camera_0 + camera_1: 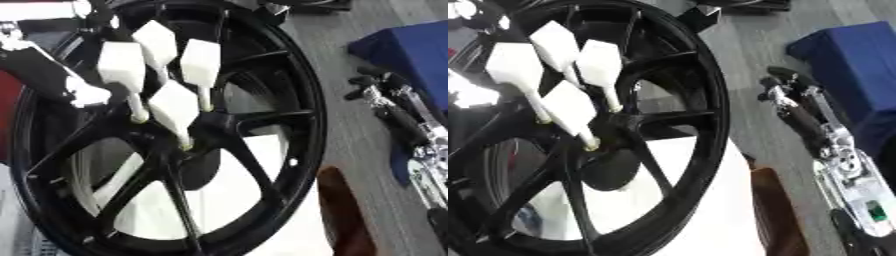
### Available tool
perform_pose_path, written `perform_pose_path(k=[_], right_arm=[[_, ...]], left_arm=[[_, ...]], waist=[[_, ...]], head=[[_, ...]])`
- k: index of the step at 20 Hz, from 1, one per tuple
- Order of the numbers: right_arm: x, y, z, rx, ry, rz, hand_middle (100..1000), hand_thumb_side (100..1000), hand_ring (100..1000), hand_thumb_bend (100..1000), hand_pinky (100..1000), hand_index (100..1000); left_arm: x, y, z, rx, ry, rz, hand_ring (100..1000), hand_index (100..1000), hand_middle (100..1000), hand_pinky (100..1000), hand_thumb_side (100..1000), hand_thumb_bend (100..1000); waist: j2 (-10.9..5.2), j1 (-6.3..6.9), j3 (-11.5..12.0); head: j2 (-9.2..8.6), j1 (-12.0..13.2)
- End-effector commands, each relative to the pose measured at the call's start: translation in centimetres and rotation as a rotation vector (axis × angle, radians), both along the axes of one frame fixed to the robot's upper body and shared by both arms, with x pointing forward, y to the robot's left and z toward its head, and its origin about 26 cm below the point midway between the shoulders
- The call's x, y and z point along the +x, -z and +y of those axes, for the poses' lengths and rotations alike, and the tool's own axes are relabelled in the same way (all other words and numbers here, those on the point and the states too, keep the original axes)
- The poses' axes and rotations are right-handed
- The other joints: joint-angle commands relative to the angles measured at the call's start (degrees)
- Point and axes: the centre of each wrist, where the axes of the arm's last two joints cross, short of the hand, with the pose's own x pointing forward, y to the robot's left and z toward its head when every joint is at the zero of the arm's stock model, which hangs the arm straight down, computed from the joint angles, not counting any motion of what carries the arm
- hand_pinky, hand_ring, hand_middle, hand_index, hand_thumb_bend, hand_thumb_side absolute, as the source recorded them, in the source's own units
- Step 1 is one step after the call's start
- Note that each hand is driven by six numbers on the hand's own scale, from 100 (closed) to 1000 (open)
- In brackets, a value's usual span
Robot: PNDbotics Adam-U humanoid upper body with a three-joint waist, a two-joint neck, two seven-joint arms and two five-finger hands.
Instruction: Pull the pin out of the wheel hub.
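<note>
Black spoked wheel fills the left of the frame, lying flat. Four white pins with chunky cube-shaped heads sit in the hub, shafts converging toward the centre. Right hand hangs off to the right, well apart from the wheel, fingers open, holding nothing. Blue block at upper right. White surface behind the spokes.

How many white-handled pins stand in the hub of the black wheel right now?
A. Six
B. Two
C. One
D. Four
D: four white-handled pins stick out of the hub of the black wheel; the right hand is off to the side, touching none of them.
</note>
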Motion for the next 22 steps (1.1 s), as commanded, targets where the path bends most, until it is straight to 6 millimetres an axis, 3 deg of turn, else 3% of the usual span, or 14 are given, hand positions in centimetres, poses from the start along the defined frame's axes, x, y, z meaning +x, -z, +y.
perform_pose_path(k=[1,4,7,11,14,18,19,21,22], right_arm=[[-0.2,-0.8,-0.5,-0.023,0.014,-0.029,716,496,660,100,939,834],[-0.4,-1.0,-0.8,-0.031,0.025,-0.037,716,491,660,100,939,835],[-0.5,-1.3,-1.0,-0.033,0.038,-0.048,716,487,659,100,939,834],[-0.4,-1.6,-0.9,-0.018,0.042,-0.063,716,480,659,100,940,835],[-0.3,-1.8,-0.9,-0.009,0.043,-0.074,716,476,659,100,940,835],[-0.3,-1.8,-1.0,0.003,0.047,-0.075,716,476,659,100,940,835],[-0.3,-1.8,-1.0,0.004,0.047,-0.075,716,475,658,100,940,835],[-0.2,-1.8,-0.9,0.008,0.044,-0.074,716,474,659,100,940,835],[-0.3,-1.8,-0.9,0.009,0.044,-0.074,716,474,659,100,940,835]], left_arm=[[-2.3,-3.4,3.3,-0.116,-0.048,-0.108,403,468,348,629,166,100],[-3.5,-5.2,7.8,-0.240,-0.133,-0.161,404,471,349,631,158,100],[-3.7,-5.2,11.8,-0.361,-0.243,-0.194,415,487,361,637,165,100],[-2.2,-2.5,17.1,-0.542,-0.439,-0.139,419,497,366,643,194,100],[-1.5,0.5,20.6,-0.719,-0.558,-0.086,431,516,380,652,264,100],[-1.1,4.6,24.1,-0.886,-0.690,-0.018,456,550,410,666,319,100],[-1.1,5.3,24.6,-0.902,-0.709,-0.013,581,652,541,749,419,189],[-1.0,6.8,25.6,-0.921,-0.720,-0.011,762,780,686,828,477,304],[-0.9,7.4,26.0,-0.927,-0.725,-0.014,784,801,717,832,525,341]], waist=[[-1.33,-0.19,0.4],[-1.33,-0.14,0.9],[-1.31,-0.15,1.6],[-1.33,-0.51,2.1],[-1.57,-0.81,2.1],[-1.91,-0.99,2.6],[-2.00,-1.04,2.7],[-2.22,-1.21,2.8],[-2.30,-1.31,2.8]], head=[[0.42,-0.9],[0.53,-1.4],[0.90,-1.1],[0.40,-0.9],[0.22,-1.1],[0.06,-1.6],[0.02,-1.7],[-0.06,-1.8],[-0.05,-1.8]])
